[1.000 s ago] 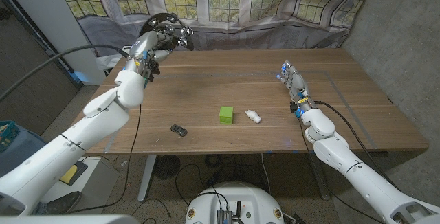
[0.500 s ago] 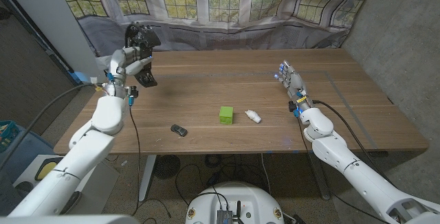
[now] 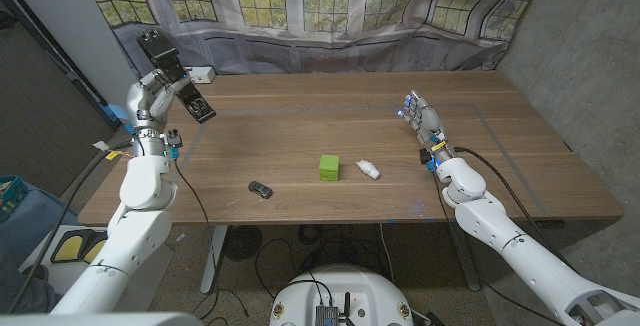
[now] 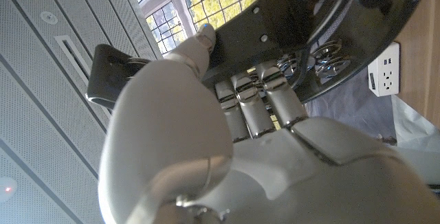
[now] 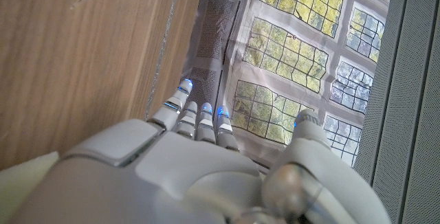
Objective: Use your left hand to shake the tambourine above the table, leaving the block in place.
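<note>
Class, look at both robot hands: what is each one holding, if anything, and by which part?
The left hand grips the tambourine by its black rim, fingers wrapped over the frame beside the jingles. The right hand holds nothing, fingers extended.

One tambourine point(image 3: 178, 76) (held), one block point(image 3: 329, 167).

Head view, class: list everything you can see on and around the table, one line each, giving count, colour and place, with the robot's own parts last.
Tambourine: one, black, held up over the table's far left corner.
Block: one, green, table's middle.
Small white object: one, just right of the block.
Small dark object: one, left of the block, nearer the front edge.
Table: one, wooden.
Power strip: one, white, behind the far left corner.
Left hand: one, white, gripping the tambourine.
Right hand: one, white, fingers straight, at the table's right side.
</note>
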